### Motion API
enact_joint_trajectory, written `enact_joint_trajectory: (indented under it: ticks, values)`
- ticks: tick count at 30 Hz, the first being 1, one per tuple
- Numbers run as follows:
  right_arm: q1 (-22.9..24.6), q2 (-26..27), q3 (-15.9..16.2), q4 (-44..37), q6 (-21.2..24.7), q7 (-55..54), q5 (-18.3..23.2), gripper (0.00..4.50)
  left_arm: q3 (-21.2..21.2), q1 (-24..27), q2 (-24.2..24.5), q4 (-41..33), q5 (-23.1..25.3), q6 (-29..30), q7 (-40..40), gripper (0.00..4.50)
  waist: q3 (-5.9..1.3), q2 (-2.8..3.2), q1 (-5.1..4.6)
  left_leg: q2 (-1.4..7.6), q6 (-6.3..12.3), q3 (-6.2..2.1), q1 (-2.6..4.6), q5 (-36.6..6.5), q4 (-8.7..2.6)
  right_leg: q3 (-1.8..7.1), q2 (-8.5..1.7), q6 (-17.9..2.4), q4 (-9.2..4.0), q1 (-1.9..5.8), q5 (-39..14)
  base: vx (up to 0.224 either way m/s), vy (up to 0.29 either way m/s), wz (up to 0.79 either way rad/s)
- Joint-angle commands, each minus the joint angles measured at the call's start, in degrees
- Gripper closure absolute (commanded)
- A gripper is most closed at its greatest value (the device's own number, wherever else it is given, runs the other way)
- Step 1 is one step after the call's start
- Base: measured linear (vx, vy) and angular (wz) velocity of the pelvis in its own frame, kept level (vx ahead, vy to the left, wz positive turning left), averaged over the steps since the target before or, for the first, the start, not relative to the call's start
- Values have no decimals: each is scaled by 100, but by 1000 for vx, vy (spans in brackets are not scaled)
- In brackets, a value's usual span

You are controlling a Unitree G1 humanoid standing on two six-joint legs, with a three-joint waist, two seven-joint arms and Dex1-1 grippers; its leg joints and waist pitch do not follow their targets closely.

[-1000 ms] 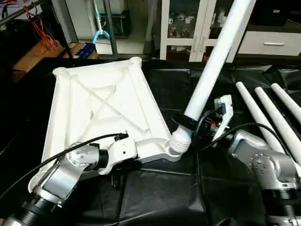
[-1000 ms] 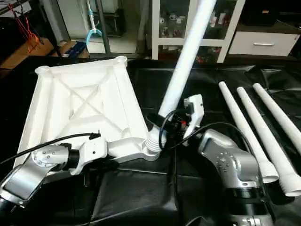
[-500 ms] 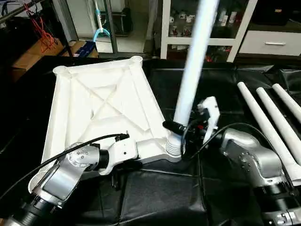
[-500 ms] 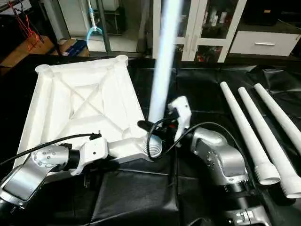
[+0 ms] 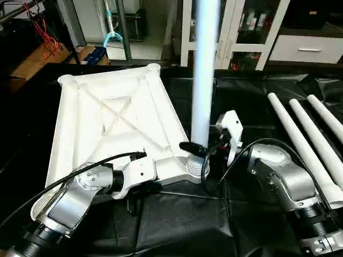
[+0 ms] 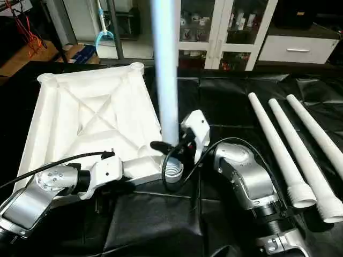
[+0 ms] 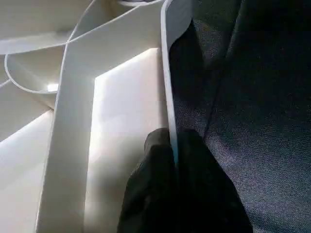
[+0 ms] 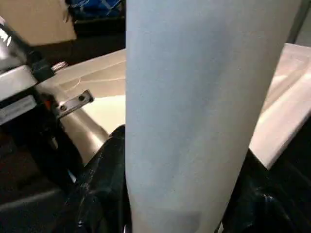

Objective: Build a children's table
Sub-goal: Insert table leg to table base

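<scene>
Table top: the white square table top [image 5: 110, 120] lies ribs-up on the black-covered desk [image 5: 182, 225], taking up the 9 to 11 o'clock part of the head view.

Leg in play: one tubular leg [image 5: 203, 69] stands about upright, with its threaded end in the corner socket [image 5: 196, 168] at the top's near corner, roughly dead centre.

Right gripper [image 5: 199, 149]: its fingers are about half open and wrapped around the leg low down, just above the thread.

Left gripper [image 7: 175, 160]: the fingers are pinched nearly shut on the thin rim of the table top, next to that same socket, so it looks like it's steadying the top.

Progress: early days imo. First leg is at its socket but probably not screwed home, since some thread shows above the rim.

Still to do: three spare legs [image 5: 300, 142] lie side by side at 3 o'clock, well apart from the top. The far sockets at 11 and 12 o'clock are empty.

Hard to see: the leg's top is cut off by the frame. The top's near-left corner sits behind the left forearm. How deep the thread has gone can't be told.
</scene>
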Motion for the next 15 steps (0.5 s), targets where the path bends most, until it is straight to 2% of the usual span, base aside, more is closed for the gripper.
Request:
enact_joint_trajectory:
  ticks: [1,5,9,15]
  values:
    - [92,-34,230,239,9,-22,-371,264,-224,100,-125,12,-92,-108,-20,448,-177,-142,-62,438,-63,-213,141,-1773,-498,272,-328,-969,-552,0,-2008,0,0,0]
    - [166,142,249,273,-36,-169,-359,264,-226,90,-139,13,-78,-109,-12,448,-187,-147,-59,438,-32,-210,135,-1718,-502,269,-323,-1016,-542,8,-1907,0,0,0]
    - [302,214,232,282,-121,-257,-389,264,-228,83,-149,26,-66,-110,-1,448,-188,-141,-63,442,-111,-219,152,-1904,-511,270,-324,-977,-558,-11,-2070,0,0,0]
    - [518,403,-243,450,-168,-665,-250,264,-218,98,-154,33,-53,-125,16,448,-206,-141,-72,438,-166,-230,156,-2012,-523,270,-318,-939,-557,-12,-2076,0,0,0]
